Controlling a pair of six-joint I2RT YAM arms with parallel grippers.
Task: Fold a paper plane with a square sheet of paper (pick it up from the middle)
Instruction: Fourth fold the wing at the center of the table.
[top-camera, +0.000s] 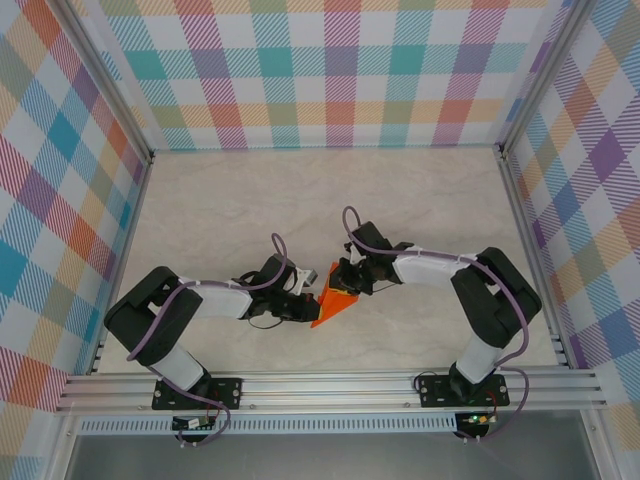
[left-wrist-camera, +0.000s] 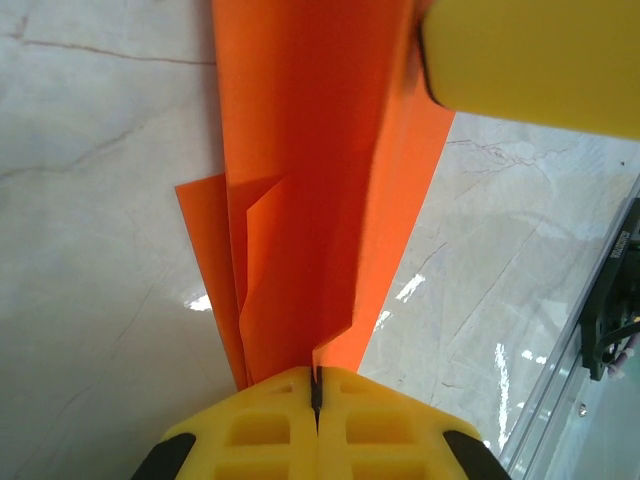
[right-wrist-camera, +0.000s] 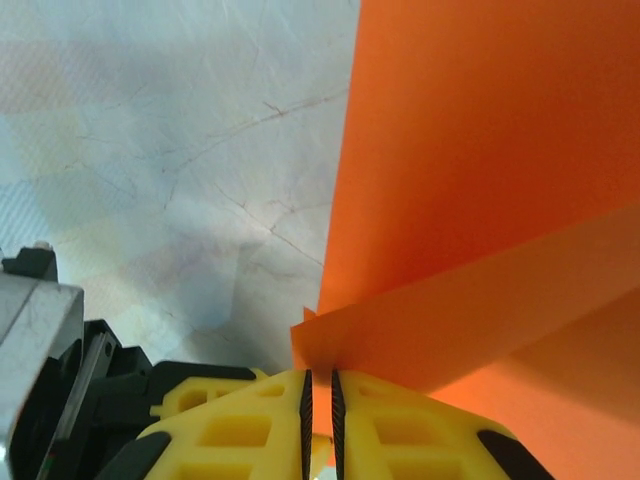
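In the top view, left of centre and low in the frame, the left pincer is clamped tight on the orange paper. Its wrist view shows the jaws meeting on several stacked layers at the bottom centre. The paper, already creased to a point, hangs between the two arms just above the worktop. To its right, the right pincer is part open around a lower corner of the same paper.

Count: one paper, two arms, two pincers, one worktop.

Risks, as I judge them: if both pincers grip one thin sheet, arms drawing apart or twisting unevenly could tear it. The layers fanning open at the left could slide and skew the next crease. A corner left this loose might slip free.
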